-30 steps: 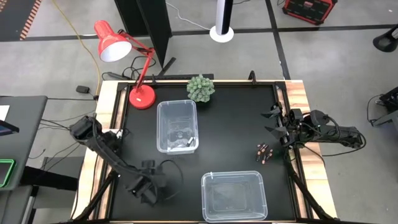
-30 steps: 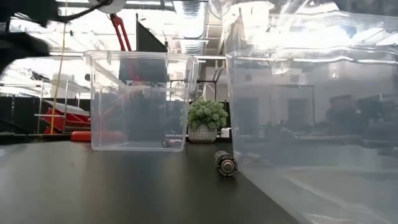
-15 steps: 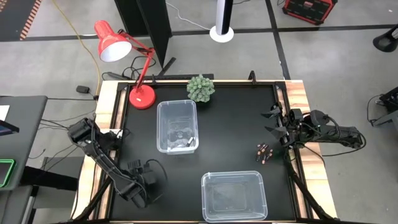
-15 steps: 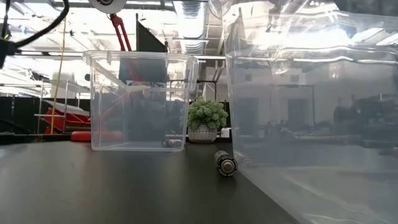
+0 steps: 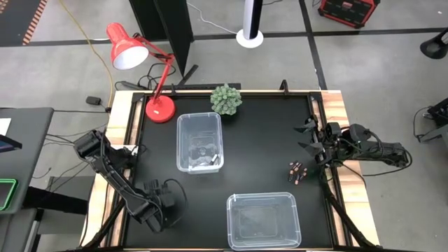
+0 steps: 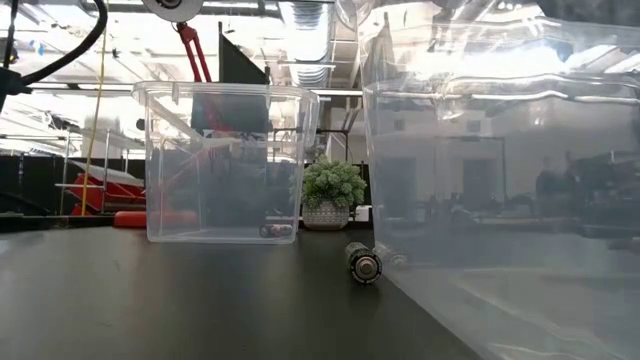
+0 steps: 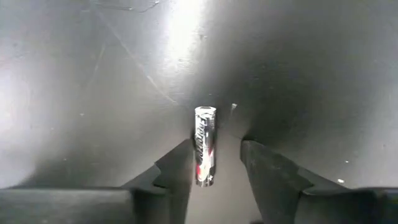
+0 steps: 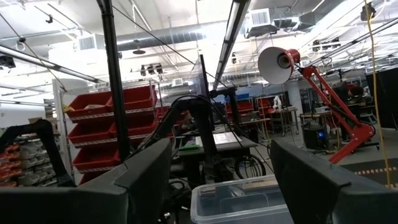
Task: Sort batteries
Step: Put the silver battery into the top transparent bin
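The left hand, low over the desk, has its fingers apart astride a silver battery lying lengthwise between them, one finger nearly touching, while the right hand waits open beside the dark batteries, too small to count.

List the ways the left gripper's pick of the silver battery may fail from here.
1. In the left wrist view the silver cylindrical battery lies nearer one of the fingers, so the left gripper might push it sideways and let it roll.
2. That pick is at the black table's near-left corner; a rolling battery may reach the edge.
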You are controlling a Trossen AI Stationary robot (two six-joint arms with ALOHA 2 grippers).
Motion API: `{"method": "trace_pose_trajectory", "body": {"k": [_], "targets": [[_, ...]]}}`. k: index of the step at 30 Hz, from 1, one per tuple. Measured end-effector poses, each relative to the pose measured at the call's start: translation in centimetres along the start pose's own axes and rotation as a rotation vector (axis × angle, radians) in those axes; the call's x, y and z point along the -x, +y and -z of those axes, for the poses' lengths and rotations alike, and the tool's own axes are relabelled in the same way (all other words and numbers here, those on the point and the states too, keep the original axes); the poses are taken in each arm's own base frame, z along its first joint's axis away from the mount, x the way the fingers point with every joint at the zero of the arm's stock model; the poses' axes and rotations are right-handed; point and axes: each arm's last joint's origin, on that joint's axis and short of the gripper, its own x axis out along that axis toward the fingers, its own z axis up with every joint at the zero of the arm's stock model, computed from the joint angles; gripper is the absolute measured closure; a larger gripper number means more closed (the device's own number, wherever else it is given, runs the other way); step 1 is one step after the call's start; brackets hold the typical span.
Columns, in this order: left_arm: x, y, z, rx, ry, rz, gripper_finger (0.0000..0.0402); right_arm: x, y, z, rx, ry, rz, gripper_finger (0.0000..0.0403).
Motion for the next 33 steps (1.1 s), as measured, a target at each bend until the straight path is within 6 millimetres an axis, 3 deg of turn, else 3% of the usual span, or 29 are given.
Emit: {"method": "trace_pose_trajectory", "body": {"k": [9, 16, 33], "targets": [[-0.1, -0.1, 0.0, -0.012, -0.007, 0.007, 0.0386, 0.0, 0.0, 0.0, 0.002, 0.000, 0.000, 0.0111], [0.4, -0.4, -0.3, -0.031, -0.011, 0.006, 0.0387, 0.0, 0.0, 0.0, 0.014, 0.001, 0.000, 0.0111], [6.2, -3.1, -3.2, -0.269, -0.280, 0.033, 0.0393, 0.0, 0.0, 0.3, 0.014, 0.026, 0.004, 0.0111]]}}
